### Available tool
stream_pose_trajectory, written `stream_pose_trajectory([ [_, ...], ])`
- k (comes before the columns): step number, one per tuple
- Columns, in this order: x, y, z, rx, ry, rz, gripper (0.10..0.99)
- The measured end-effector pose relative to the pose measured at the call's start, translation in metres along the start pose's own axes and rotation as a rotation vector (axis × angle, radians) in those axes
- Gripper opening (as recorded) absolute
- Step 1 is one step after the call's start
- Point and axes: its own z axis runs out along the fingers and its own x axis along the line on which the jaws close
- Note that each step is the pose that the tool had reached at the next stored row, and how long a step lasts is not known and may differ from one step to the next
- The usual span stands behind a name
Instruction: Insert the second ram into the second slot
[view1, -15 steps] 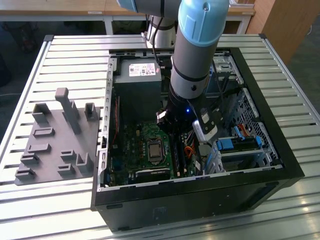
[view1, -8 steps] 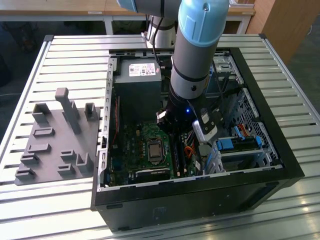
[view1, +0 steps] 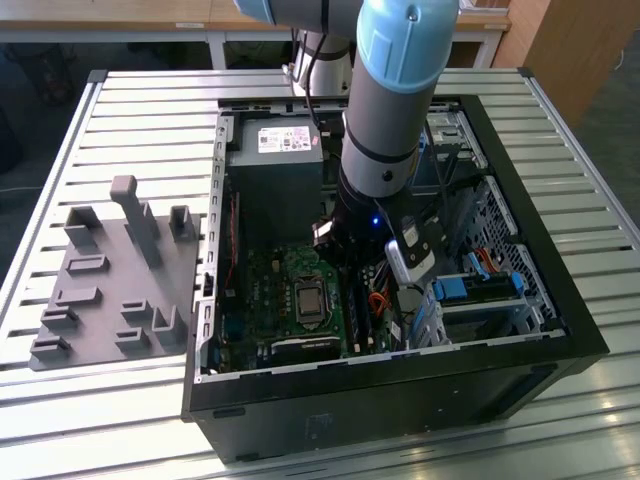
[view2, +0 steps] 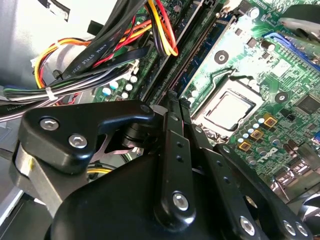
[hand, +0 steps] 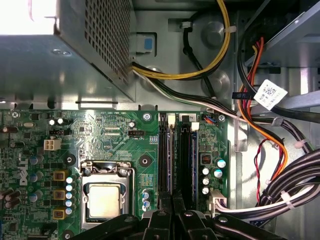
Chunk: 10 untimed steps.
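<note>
while the black gripper (hand: 172, 210), jaws pressed together, is held over the long black memory slots (hand: 185, 160), a thin, stiff, fragile stick is judged best gripped by its edges.

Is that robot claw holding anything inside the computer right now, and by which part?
It cannot be told. The gripper sits directly over the memory slots on the motherboard, and its own body hides its fingertips.

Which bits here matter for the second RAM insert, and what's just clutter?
Job: black gripper, poised over the long black memory slots on the green motherboard.
Lying about: grey plastic fixture tray, square silver processor, grey metal power supply box, bundled coloured cables, bright-blue plastic drive-bay latches.
</note>
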Motion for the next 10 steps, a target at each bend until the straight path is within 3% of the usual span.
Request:
stream_pose_trajectory([
  [10,-0.0001,0.0001,-0.0012,-0.001,-0.0009,0.021,0.129],
])
